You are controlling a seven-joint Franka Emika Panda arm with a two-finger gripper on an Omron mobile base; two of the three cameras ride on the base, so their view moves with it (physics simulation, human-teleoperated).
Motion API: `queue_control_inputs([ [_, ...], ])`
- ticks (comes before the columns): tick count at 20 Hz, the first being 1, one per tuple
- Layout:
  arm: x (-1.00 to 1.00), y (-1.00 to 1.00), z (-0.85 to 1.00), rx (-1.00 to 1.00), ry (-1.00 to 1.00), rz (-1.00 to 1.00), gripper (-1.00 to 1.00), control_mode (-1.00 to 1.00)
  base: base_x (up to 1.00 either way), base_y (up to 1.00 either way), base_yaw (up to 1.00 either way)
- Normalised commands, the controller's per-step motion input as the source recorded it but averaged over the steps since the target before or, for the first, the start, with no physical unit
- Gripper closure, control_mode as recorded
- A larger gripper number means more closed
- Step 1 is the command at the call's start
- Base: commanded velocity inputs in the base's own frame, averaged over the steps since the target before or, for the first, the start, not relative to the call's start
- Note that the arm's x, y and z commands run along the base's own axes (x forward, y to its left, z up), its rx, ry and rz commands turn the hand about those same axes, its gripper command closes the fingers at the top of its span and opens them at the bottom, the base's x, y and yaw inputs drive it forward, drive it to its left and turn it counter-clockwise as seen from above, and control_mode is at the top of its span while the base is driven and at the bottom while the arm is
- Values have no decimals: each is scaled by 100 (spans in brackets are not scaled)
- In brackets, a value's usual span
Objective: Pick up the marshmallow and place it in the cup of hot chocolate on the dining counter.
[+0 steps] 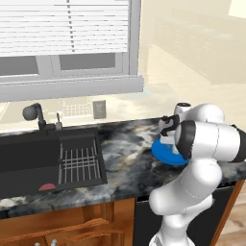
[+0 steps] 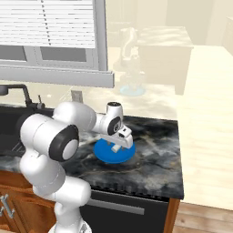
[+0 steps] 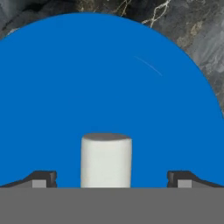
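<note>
Matt, chalky-smooth marshmallow (image 3: 106,159) on its side on glossy, smooth blue plate (image 3: 109,78); around plate, polished veined stone counter (image 2: 154,136); reddish wood below.

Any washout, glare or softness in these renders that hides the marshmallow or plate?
Left base view: the room beyond the window is pale and washed out, and the arm covers part of the round blue plate. Right base view: same haze. Hand view: evenly lit, the small white cylindrical marshmallow crisp between the gripper fingertips.
</note>
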Motion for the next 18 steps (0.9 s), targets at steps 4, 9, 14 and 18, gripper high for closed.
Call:
queue_control_inputs([
  [4, 0, 0, -7, 1, 0, 1, -100, -100, 0, 0, 0],
  [9, 0, 0, -4, 2, 0, 1, -100, -100, 0, 0, 0],
  [14, 0, 0, -9, 1, 0, 1, -100, -100, 0, 0, 0],
  [18, 5, 0, -14, 1, 0, 1, -100, -100, 0, 0, 0],
])
